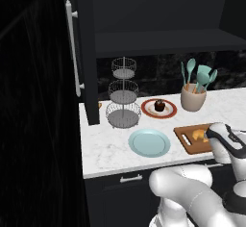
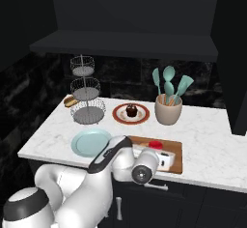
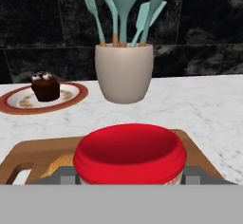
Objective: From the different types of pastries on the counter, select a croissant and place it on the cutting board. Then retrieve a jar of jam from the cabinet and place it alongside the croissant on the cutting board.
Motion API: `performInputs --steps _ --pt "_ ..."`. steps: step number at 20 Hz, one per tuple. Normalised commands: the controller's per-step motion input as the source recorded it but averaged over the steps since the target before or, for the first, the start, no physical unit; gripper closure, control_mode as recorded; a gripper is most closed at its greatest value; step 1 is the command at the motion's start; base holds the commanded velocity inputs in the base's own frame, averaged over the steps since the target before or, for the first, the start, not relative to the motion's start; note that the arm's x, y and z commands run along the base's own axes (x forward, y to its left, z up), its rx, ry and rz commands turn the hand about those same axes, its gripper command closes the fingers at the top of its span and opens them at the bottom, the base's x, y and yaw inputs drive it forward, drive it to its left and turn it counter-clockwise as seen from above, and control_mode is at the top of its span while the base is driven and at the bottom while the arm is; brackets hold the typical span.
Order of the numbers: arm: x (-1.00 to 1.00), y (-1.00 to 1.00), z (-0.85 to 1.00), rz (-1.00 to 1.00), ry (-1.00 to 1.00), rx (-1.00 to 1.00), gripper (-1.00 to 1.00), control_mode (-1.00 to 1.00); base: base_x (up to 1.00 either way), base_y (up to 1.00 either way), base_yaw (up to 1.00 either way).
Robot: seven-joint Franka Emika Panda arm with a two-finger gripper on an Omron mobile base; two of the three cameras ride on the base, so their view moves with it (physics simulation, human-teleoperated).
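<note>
Jar dead ahead at my claw, red lid up, sitting between my fingers and low over the board. I judge I'm pinching it; contact itself is hidden. Croissant lies just left of the jar on the board, so a straight drop should land it alongside.

the gripper hides part of the croissant.

Jar of jam beside croissant on cutting board; utensil crock behind board.
</note>
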Motion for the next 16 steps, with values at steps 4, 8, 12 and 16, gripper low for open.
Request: performInputs --steps 4,8,12,16 --pt "0.04 -0.1 -0.19 0.02 -0.07 -0.03 1.0 -1.0 0.0 0.0 0.0" --pt "0.14 -0.04 -0.32 0.03 -0.07 -0.03 1.0 -1.0 0.0 0.0 0.0" --pt "0.32 -0.01 -0.37 0.05 -0.05 -0.02 1.0 -1.0 0.0 0.0 0.0" --pt "0.36 -0.09 -0.26 0.05 -0.05 -0.01 1.0 -1.0 0.0 0.0 0.0"
